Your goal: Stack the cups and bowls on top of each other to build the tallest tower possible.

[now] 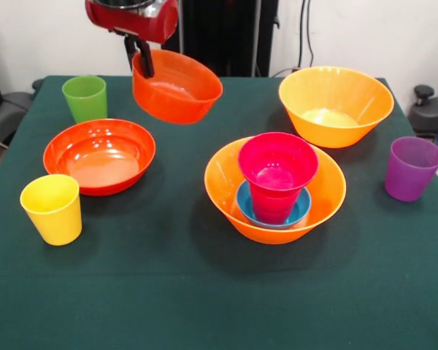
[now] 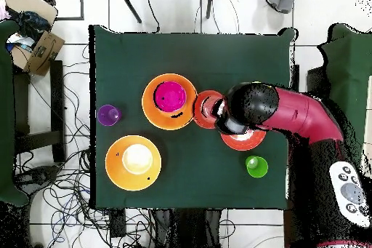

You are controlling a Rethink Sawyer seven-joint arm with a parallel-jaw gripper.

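My gripper point(image 1: 143, 61) is shut on the rim of a small red-orange bowl point(image 1: 179, 91), which hangs tilted above the table at the back left. From above, this bowl point(image 2: 206, 108) sits just beside the tower. The tower is a large orange bowl point(image 1: 277, 232) holding a small blue bowl point(image 1: 301, 209) with a crimson-pink cup point(image 1: 277, 171) standing in it. A wide shallow red-orange bowl point(image 1: 99, 155) rests at the left. Green cup point(image 1: 85, 98), yellow cup point(image 1: 52, 208) and purple cup point(image 1: 412, 168) stand apart. The second large orange bowl point(image 1: 336, 106) is at the back right.
The dark green cloth point(image 1: 168, 292) covers the whole table. In the overhead view the red arm point(image 2: 290, 114) hides the yellow cup and part of the shallow bowl point(image 2: 245, 143). Cables and a cardboard box point(image 2: 43, 49) lie on the floor beyond the table's edges.
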